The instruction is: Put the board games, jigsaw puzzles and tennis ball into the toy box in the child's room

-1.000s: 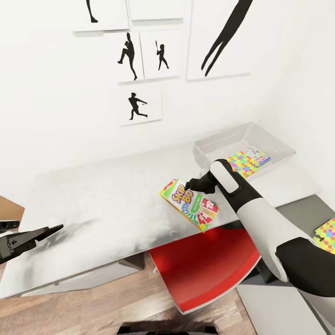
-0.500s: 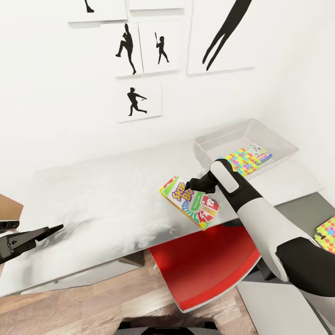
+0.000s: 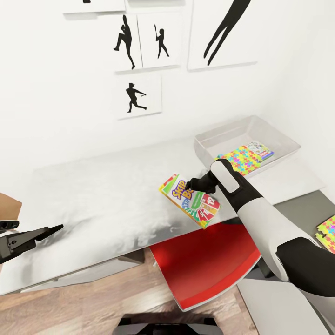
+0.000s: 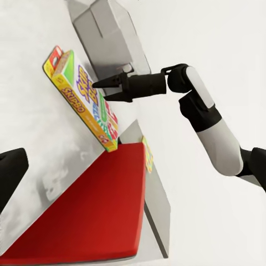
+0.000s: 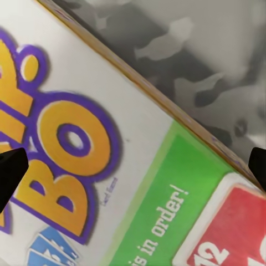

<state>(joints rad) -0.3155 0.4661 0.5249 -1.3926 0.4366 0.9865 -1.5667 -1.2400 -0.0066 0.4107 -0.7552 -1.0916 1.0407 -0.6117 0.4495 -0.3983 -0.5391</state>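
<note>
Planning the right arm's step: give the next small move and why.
Probably lower the right gripper a little and close on the Skip-Bo box. The left wrist view shows its open fingers spread just above the box, which lies flat on the table, still outside the toy box.

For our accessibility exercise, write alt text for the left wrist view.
The right gripper points its black fingers at a Skip-Bo box flat on the pale table. The grey toy box sits behind; a red chair seat lies nearest.
</note>
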